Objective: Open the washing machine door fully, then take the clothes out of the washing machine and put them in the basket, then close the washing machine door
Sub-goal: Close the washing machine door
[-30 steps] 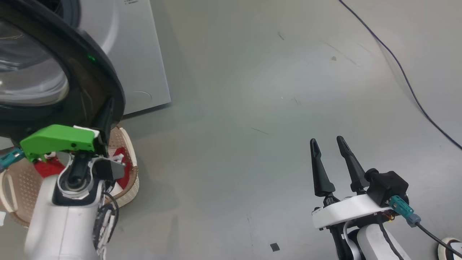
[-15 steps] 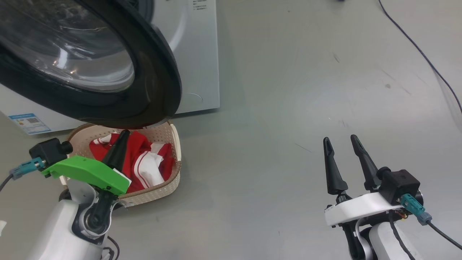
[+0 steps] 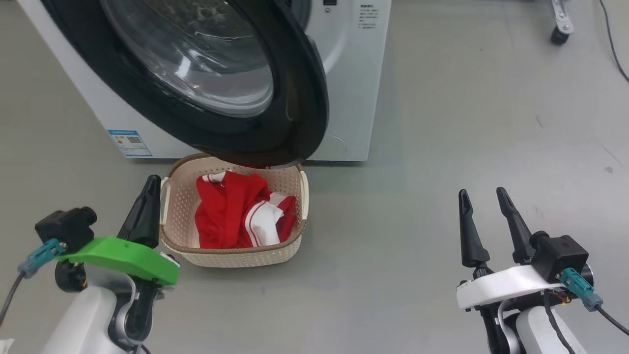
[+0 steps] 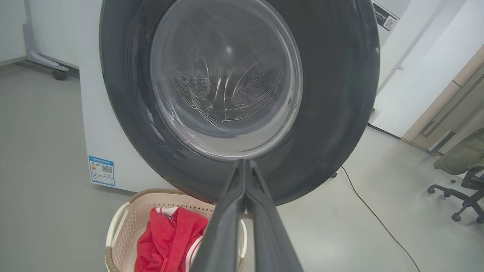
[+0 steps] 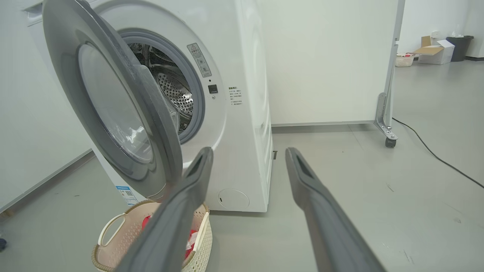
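The washing machine stands white at the top of the head view. Its door hangs partly open, swung out over the basket. Red clothes with white stripes lie in the cream basket on the floor. My left gripper is shut and empty, just left of the basket and below the door. My right gripper stands open and empty, far to the right over bare floor. The steel drum shows behind the door.
A blue label sticker sits low on the machine's front. A white partition on a caster stands to the right of the machine, with a black cable trailing over the grey floor. An office chair stands far off.
The head camera has swung, bringing the machine, door and basket toward the picture's middle. My left gripper has come away from the door's edge and now points up beside the basket.
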